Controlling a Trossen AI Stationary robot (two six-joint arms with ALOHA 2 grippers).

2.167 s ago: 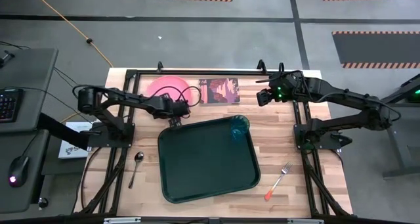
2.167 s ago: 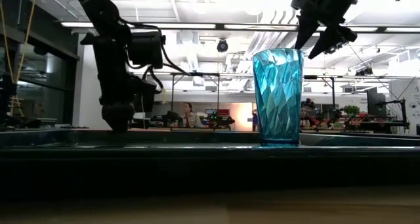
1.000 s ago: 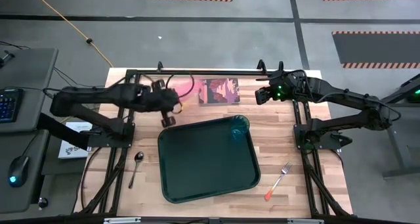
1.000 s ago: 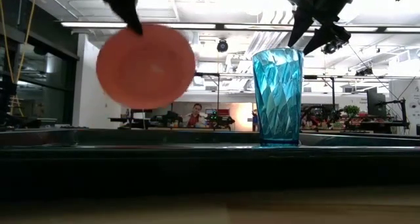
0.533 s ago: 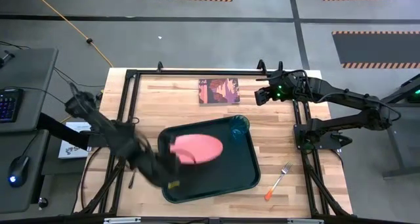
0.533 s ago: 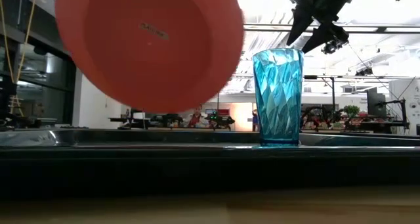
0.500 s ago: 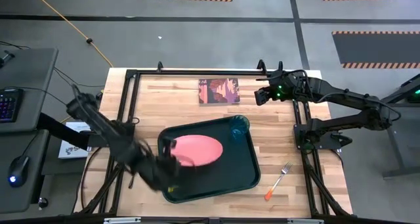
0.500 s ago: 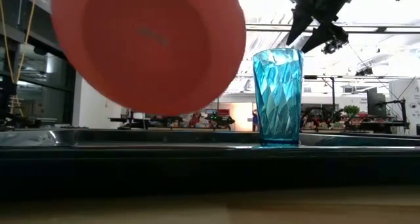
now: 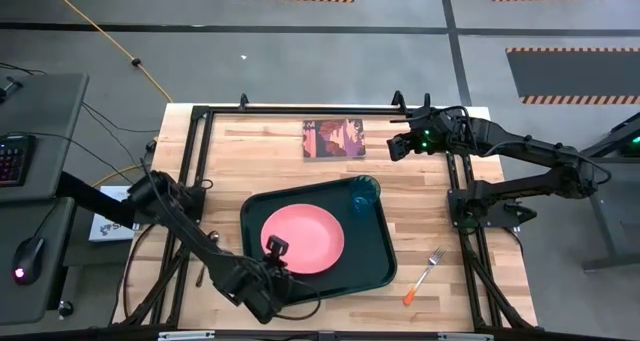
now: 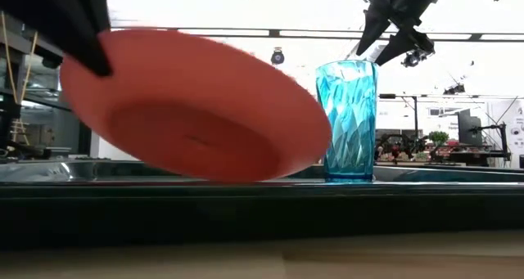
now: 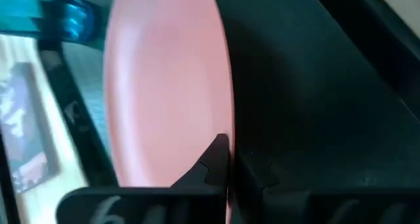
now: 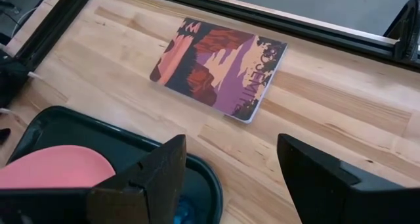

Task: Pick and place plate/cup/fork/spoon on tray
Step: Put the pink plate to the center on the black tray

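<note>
High view: a wooden tabletop (image 9: 440, 211) seen from above, with a large dark green tray (image 9: 375, 266) near its middle. The pink plate (image 9: 303, 240) sits over the tray's middle, and the left claw (image 9: 273, 251) pinches the plate's rim at the near left side. In the low view the plate (image 10: 192, 107) is tilted, its gripped left edge raised and its right edge low over the tray floor; whether that edge touches the tray is hard to tell. In the left wrist view a dark finger (image 11: 213, 159) presses against the plate's rim (image 11: 220, 73).

The teal cup (image 9: 364, 194) stands upright in the tray's far right corner, just beside the plate. The right claw (image 9: 401, 144) hovers above the far right part of the tabletop, well apart from the tray, its fingers (image 12: 147, 175) spread and empty. A picture card (image 9: 334, 138) lies flat at the far edge, between the two arms. The fork (image 9: 423, 276) lies on the wood right of the tray, orange handle toward the near edge. The spoon (image 9: 201, 274) is mostly hidden under the left arm, left of the tray.
</note>
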